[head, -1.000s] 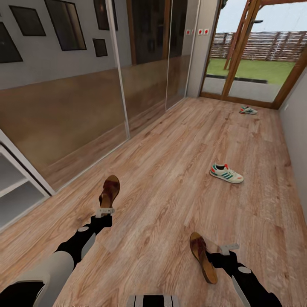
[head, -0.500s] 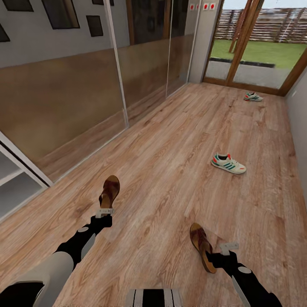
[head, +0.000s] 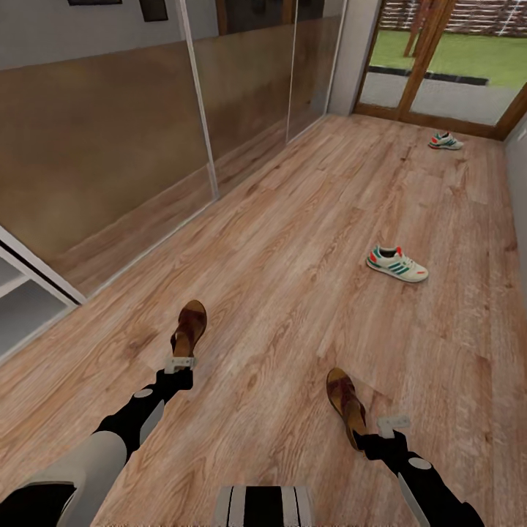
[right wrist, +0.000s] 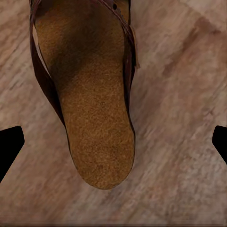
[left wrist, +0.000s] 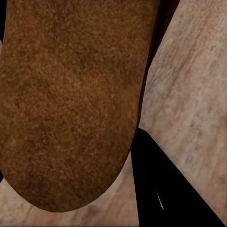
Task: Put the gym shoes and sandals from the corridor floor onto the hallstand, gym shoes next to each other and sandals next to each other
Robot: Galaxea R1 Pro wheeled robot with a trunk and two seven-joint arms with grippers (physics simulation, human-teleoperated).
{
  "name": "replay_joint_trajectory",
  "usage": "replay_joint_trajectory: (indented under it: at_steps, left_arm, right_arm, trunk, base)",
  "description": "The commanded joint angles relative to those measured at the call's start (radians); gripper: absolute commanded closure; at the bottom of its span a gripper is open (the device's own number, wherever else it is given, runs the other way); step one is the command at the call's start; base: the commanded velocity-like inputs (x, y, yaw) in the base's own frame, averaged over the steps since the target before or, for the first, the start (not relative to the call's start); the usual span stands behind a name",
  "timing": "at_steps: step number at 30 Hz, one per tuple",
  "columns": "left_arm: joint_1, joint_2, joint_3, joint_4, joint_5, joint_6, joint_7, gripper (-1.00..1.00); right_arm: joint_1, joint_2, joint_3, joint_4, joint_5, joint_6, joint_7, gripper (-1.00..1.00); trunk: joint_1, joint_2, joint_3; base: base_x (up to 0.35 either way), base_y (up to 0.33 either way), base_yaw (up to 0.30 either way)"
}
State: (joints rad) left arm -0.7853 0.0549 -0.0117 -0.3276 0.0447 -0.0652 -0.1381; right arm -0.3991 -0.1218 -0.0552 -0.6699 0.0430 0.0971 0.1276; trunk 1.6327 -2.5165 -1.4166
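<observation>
One dark brown sandal [head: 192, 327] hangs at my left gripper [head: 179, 363], which is shut on its heel; in the left wrist view its tan footbed [left wrist: 71, 94] is very close beside a dark finger [left wrist: 158, 189]. The other sandal [head: 345, 405] lies flat on the corridor floor [head: 278, 293]. My right gripper [head: 390, 426] is open by its heel, and the right wrist view shows that sandal [right wrist: 90, 109] lying between the spread fingertips. Two gym shoes, one near [head: 396, 264] and one far [head: 446, 140], lie apart on the floor at right.
Mirrored sliding doors [head: 146, 132] line the left wall. A white open-tier unit [head: 18, 300] shows at the left edge; I cannot tell whether it is the hallstand. A glass door [head: 439, 80] to a lawn closes the corridor's far end.
The whole view has shifted and the floor has slid up the picture. The left sandal stays with my left gripper. The right sandal now lies further ahead of my right gripper.
</observation>
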Motion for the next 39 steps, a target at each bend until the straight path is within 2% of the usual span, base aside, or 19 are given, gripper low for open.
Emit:
replay_joint_trajectory:
  at_steps: [1, 3, 6, 8, 9, 12, 19, 39]
  left_arm:
    - [-0.003, 0.000, -0.001, 0.000, 0.001, -0.002, -0.005, 1.00]
    - [-0.007, -0.001, -0.001, -0.003, 0.001, -0.002, -0.006, 1.00]
    - [-0.010, -0.002, 0.000, -0.089, 0.002, 0.020, -0.025, 1.00]
    - [-0.008, -0.001, 0.000, -0.142, 0.002, 0.055, -0.029, 1.00]
    - [-0.005, -0.001, 0.000, -0.190, 0.003, 0.105, -0.033, 1.00]
    - [0.000, -0.001, 0.000, -0.238, 0.003, 0.157, -0.035, 1.00]
    - [0.004, 0.000, -0.002, -0.273, 0.003, 0.190, -0.038, 1.00]
    - [0.005, 0.000, -0.004, -0.278, 0.003, 0.191, -0.038, 1.00]
  right_arm:
    - [0.000, 0.001, -0.005, -0.002, 0.005, 0.006, 0.007, -1.00]
    - [0.000, 0.001, -0.004, -0.002, 0.005, 0.006, 0.007, -1.00]
    - [0.000, 0.001, -0.004, -0.002, 0.005, 0.006, 0.007, -1.00]
    - [0.000, 0.001, -0.004, -0.002, 0.005, 0.006, 0.007, -1.00]
    - [0.000, 0.001, -0.005, -0.002, 0.005, 0.006, 0.007, -1.00]
    - [0.000, 0.001, -0.005, -0.002, 0.005, 0.006, 0.007, -1.00]
    - [0.000, 0.001, -0.005, -0.002, 0.005, 0.006, 0.007, -1.00]
    - [0.000, -0.001, -0.003, -0.002, 0.006, 0.005, 0.009, -1.00]
  trunk:
    - [0.000, -0.001, -0.006]
    - [0.001, -0.001, -0.017]
    - [0.002, -0.002, -0.034]
    - [0.003, -0.002, -0.044]
    - [0.004, -0.002, -0.050]
    - [0.005, -0.003, -0.066]
    - [0.008, -0.005, -0.105]
    - [0.008, -0.005, -0.109]
  base:
    - [0.000, 0.000, 0.000]
    - [0.000, 0.000, 0.000]
    - [0.000, 0.000, 0.000]
    - [0.000, 0.000, 0.000]
    - [0.000, 0.000, 0.000]
    - [0.000, 0.000, 0.000]
    - [0.000, 0.000, 0.000]
    - [0.044, 0.000, 0.000]
